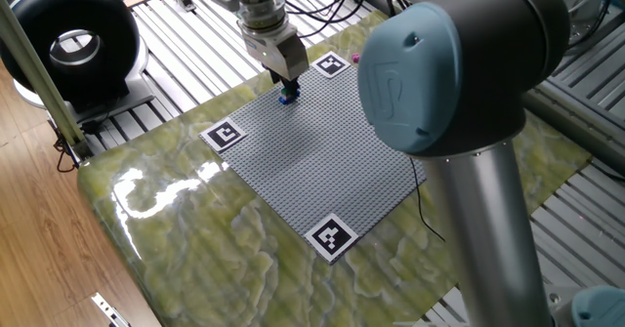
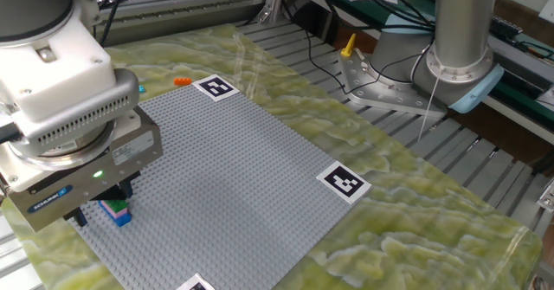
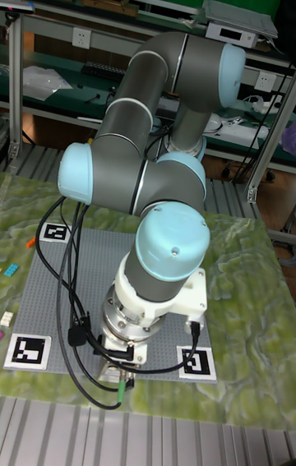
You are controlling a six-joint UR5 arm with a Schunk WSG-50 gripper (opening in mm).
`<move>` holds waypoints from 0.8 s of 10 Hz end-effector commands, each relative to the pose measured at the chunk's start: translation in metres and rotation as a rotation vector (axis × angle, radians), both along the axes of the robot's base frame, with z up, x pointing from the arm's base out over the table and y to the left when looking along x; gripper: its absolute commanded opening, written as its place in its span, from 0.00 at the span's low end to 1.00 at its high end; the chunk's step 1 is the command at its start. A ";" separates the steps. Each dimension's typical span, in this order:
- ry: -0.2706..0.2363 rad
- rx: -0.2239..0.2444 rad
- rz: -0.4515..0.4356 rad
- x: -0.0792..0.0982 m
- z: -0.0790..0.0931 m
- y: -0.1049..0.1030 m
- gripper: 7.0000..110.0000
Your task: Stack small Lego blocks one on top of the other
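A short stack of small Lego blocks (image 2: 115,210), green on top, then pink, then dark blue, stands on the grey baseplate (image 2: 234,177) near its corner. In one fixed view the same stack (image 1: 287,97) shows as a dark blue speck under the fingers. My gripper (image 2: 103,203) is closed on the stack, one black finger on each side, with a grip on it. From the other side, the gripper (image 1: 286,80) sits right over the stack. In the tall fixed view the arm hides the stack.
A loose orange brick (image 2: 182,81) lies beside a marker tag (image 2: 216,87), and a pink one (image 1: 357,59) lies past the far tag. Cyan (image 3: 14,269) and white (image 3: 6,318) bricks lie left of the baseplate (image 3: 66,285). The arm's base (image 2: 463,30) stands at the back.
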State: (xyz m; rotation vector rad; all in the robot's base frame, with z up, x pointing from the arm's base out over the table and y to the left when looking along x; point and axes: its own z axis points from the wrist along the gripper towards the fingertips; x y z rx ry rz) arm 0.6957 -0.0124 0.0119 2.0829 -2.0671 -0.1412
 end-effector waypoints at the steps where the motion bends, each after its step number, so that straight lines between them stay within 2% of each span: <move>1: 0.001 0.010 0.000 0.003 0.012 0.004 0.00; 6: -0.002 0.017 0.003 0.007 0.015 0.006 0.00; 7: -0.014 0.018 0.007 0.010 0.016 0.005 0.00; 8: -0.066 0.000 0.005 0.021 0.017 0.001 0.00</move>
